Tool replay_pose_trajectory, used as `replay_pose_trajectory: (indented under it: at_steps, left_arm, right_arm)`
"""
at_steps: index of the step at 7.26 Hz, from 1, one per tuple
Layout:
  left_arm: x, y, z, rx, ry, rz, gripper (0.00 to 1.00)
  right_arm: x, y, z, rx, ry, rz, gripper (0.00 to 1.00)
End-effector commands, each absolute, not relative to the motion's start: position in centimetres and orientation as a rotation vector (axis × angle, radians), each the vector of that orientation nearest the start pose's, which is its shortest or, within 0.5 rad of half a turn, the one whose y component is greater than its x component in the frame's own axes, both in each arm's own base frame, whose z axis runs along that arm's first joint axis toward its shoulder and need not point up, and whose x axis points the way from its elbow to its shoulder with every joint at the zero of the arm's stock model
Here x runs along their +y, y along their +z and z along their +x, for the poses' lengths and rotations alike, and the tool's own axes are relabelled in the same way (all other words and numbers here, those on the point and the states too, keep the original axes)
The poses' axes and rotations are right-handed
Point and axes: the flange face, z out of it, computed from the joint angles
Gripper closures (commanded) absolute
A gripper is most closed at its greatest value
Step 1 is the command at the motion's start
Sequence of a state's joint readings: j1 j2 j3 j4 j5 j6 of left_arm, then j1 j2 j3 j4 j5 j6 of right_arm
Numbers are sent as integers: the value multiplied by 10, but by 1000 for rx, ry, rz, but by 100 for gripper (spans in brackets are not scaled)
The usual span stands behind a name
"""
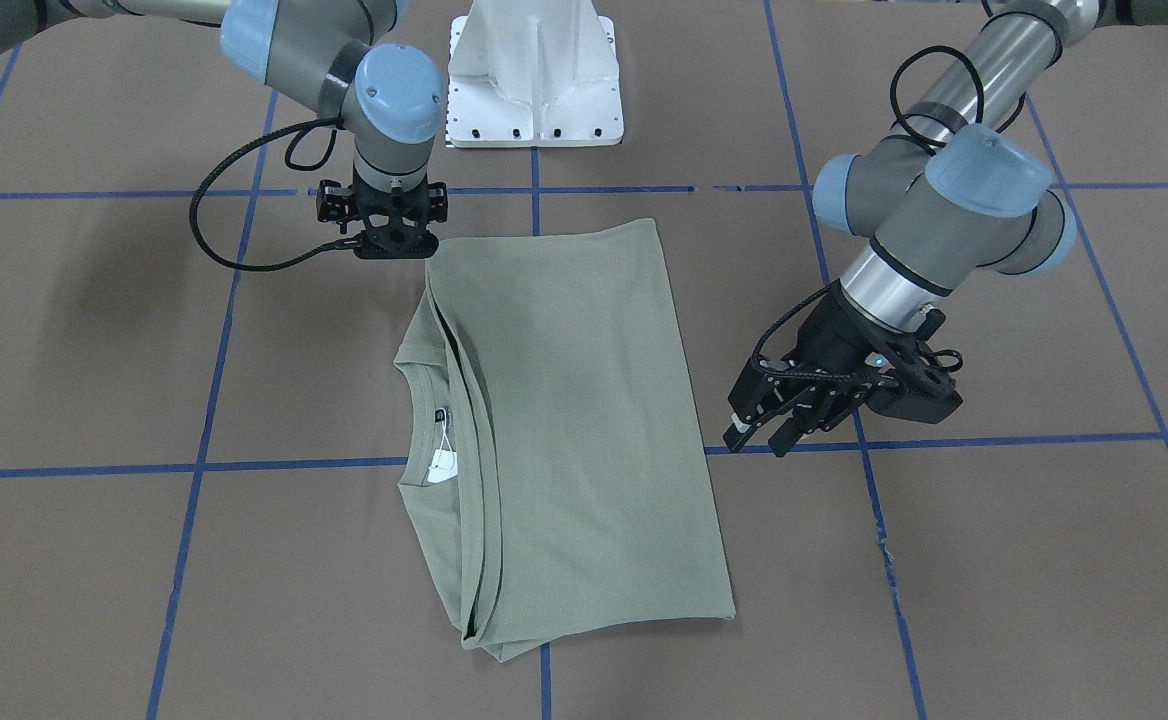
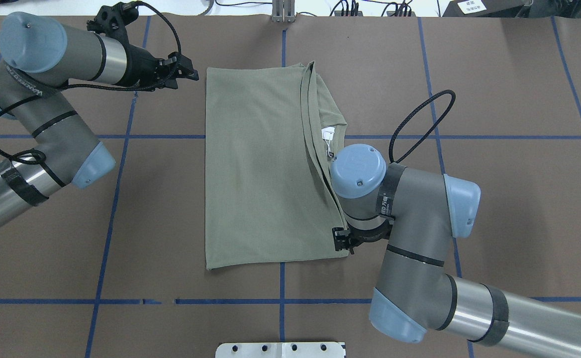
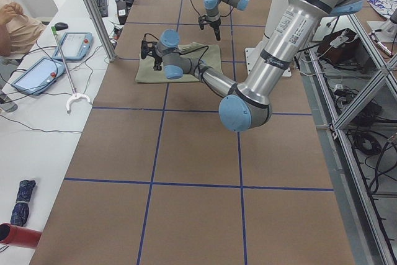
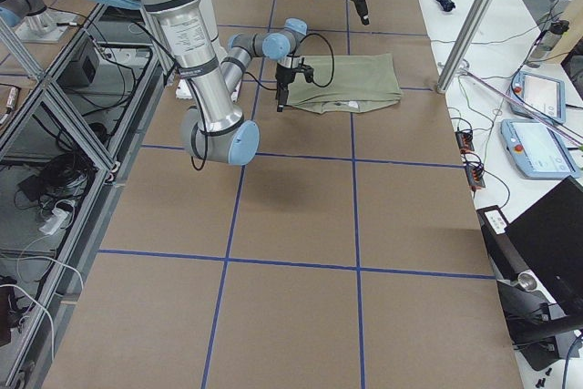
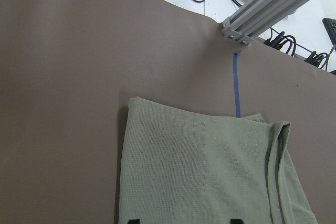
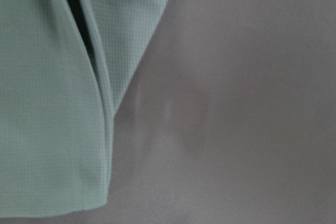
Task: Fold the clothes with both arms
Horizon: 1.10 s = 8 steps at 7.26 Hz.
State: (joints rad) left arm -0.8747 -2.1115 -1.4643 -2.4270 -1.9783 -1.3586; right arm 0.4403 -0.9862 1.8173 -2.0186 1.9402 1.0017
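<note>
**Shirt folded flat, my grippers at two of its corners**

The sage-green shirt lay on the brown table as a long folded rectangle, its layered edges and round collar turned toward my right side. Nothing lay on it, and it touched neither the white pedestal nor either arm.

The front camera showed the collar opening and the white hang tag inside it. From overhead, my own right wrist covered part of that edge, though the tag could be seen there too. The front camera also showed that my left gripper hung beside the shirt's plain long edge, apart from the cloth. Overhead placed it just off the far corner on my left.

My left wrist camera looked across the shirt's far end. My two fingertips just showed at the bottom of its picture, set wide apart with nothing between them.

My right gripper pointed straight down at the shirt's near corner on the collar side. Its body hid the fingers in the front view, and my wrist hid them from overhead. My right wrist camera gave only a blurred close look at the stacked folds and bare table. That gripper stood fully open, but I could not tell whether it touched the cloth.
</note>
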Motion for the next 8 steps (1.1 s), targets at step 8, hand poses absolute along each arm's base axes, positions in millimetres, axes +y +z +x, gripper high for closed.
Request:
replay_pose_trajectory:
  at_steps: [8]
  left_arm:
    - [-562, 311, 346, 1280, -278, 336, 35]
  right_arm:
    - [-487, 267, -575, -544, -181, 90, 0]
